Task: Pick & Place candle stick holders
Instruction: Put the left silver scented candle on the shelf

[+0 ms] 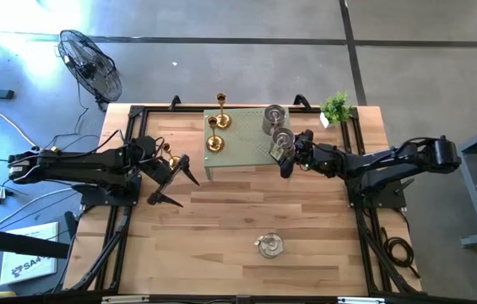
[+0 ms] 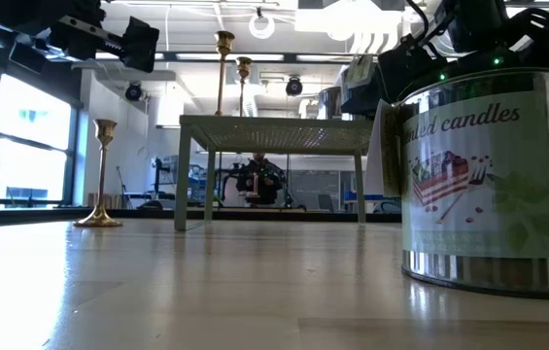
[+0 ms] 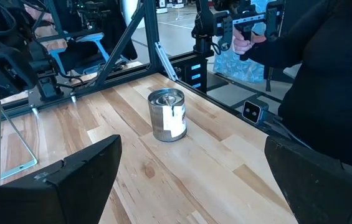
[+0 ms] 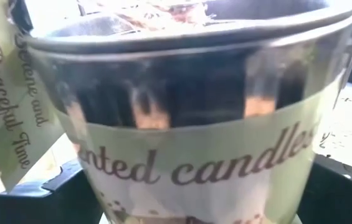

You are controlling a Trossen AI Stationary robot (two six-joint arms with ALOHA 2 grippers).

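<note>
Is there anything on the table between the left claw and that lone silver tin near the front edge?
No. In the high view, only bare wood lies between the open left gripper and the silver candle tin; the left wrist view shows the same.

You have a mesh stand point(image 1: 240, 159) on the table point(image 1: 221, 219), just beside the left fingers point(image 1: 186, 168). A plant point(image 1: 335, 107) sits well beyond them, at the table's far corner. A fan point(image 1: 91, 64) stands off the table behind them. Ahead of them, past the table edge, a person point(image 3: 331, 81) in dark clothing holds a device point(image 3: 250, 25).
</note>
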